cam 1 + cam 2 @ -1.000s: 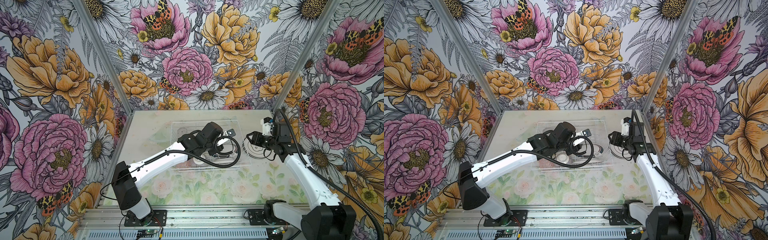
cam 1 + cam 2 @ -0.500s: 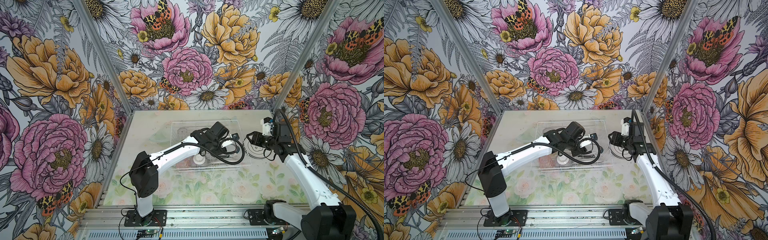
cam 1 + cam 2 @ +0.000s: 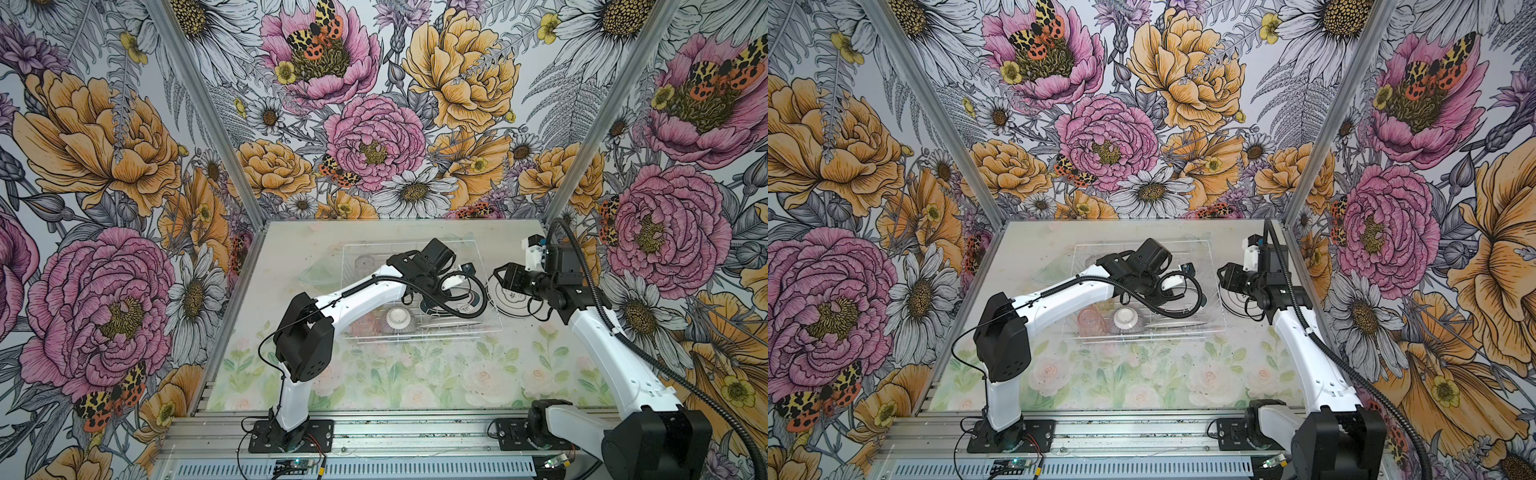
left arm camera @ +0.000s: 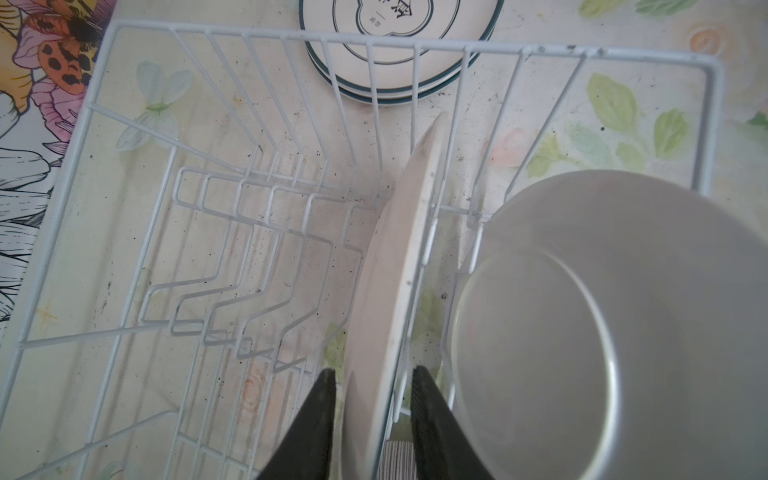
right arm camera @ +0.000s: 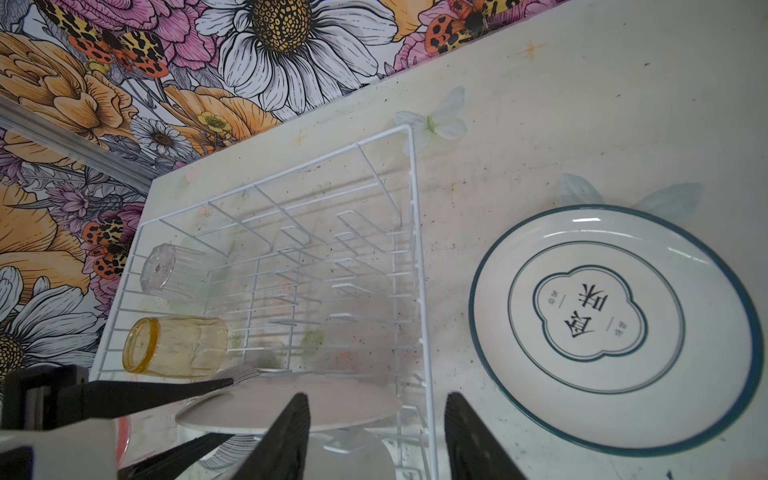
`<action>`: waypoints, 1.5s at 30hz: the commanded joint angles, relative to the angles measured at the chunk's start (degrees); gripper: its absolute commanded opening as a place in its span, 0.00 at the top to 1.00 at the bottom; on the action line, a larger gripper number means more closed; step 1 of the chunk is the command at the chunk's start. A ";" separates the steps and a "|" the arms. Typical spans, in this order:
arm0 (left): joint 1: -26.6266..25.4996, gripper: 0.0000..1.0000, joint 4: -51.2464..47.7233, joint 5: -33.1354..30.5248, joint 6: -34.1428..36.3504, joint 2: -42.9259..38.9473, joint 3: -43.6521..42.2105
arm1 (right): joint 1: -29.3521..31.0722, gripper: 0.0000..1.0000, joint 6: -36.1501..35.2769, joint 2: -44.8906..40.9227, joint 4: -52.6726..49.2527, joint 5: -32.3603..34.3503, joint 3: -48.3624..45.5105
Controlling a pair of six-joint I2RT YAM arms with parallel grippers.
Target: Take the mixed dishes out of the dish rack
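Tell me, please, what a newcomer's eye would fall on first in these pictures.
The loud floral walls surround everything. In the dish rack, the left gripper straddles an upright white plate. Beside the rack, a stack of dark-rimmed plates lies on the table near the open right gripper.

Between left gripper [image 4: 372,370] jaws stands upright plate [image 4: 399,249], thin gap each side. Outside one jaw I see empty prongs [image 4: 307,216], room there. Outside other jaw, white-footed bowl [image 4: 582,332] crowds close. Ahead of jaws, dish rack [image 4: 415,43] wall bars way; plate stack [image 4: 395,70] lies beyond.
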 commanded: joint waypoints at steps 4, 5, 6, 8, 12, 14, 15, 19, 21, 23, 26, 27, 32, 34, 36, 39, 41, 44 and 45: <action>1.07 0.88 0.18 3.06 -0.03 0.52 1.42 | -0.43 0.46 -1.14 0.42 1.57 0.74 -0.39; 1.11 0.92 0.17 3.24 -0.02 0.56 1.47 | -0.34 0.46 -1.11 0.51 1.63 0.78 -0.39; 1.18 0.94 0.18 3.41 -0.04 0.62 1.48 | -0.41 0.46 -1.03 0.46 1.66 0.78 -0.41; 1.27 0.95 0.13 3.42 -0.05 0.80 1.40 | -0.47 0.46 -1.10 0.51 1.66 0.73 -0.37; 1.22 0.96 0.18 2.63 -0.14 1.19 1.66 | -0.50 0.46 -1.07 0.47 1.75 0.69 -0.31; 1.17 0.98 0.18 1.29 -0.30 1.37 2.05 | -0.48 0.46 -1.02 0.49 1.75 0.69 -0.40; 1.09 1.00 0.26 0.31 -0.46 1.48 2.18 | -0.43 0.46 -1.04 0.51 1.71 0.69 -0.39; 1.00 1.00 0.36 -2.56 -0.83 1.59 2.77 | -0.51 0.46 -1.01 0.59 1.75 0.54 -0.32; 0.83 1.00 0.64 -4.25 -0.84 1.37 2.83 | -0.51 0.46 -1.02 0.47 1.75 0.53 -0.33; 0.65 1.00 1.22 -5.25 -0.77 0.78 2.38 | -0.44 0.46 -1.01 0.38 1.75 0.50 -0.33; 0.39 1.00 2.74 -6.88 -0.90 -0.62 1.34 | -0.45 0.46 -0.88 0.24 1.75 0.50 -0.32; 0.30 1.00 3.29 -7.64 -1.03 -1.27 0.98 | -0.51 0.46 -0.93 0.16 1.75 0.45 -0.32; -0.15 1.00 6.43 -11.42 -1.46 -3.87 -0.99 | -0.43 0.46 -0.74 -0.01 1.84 0.30 -0.37; -0.53 1.00 7.15 -13.35 -1.72 -4.72 -1.46 | -0.50 0.46 -0.64 -0.17 1.83 0.35 -0.35; -0.89 1.00 7.67 -14.88 -1.66 -5.42 -1.91 | -0.52 0.46 -0.67 -0.26 1.82 0.34 -0.42; -1.51 1.00 7.93 -16.31 -1.76 -6.29 -2.53 | -0.43 0.46 -0.60 -0.45 1.79 0.33 -0.42; -2.04 1.00 8.03 -16.70 -1.50 -6.29 -3.09 | -0.45 0.46 -0.57 -0.54 1.84 0.38 -0.59; -2.75 1.00 8.10 -18.75 -1.14 -8.78 -3.81 | -0.44 0.46 -0.42 -0.59 1.81 0.33 -0.56; -2.92 1.00 8.17 -19.56 -1.13 -9.01 -4.10 | -0.48 0.46 -0.36 -0.63 1.78 0.32 -0.65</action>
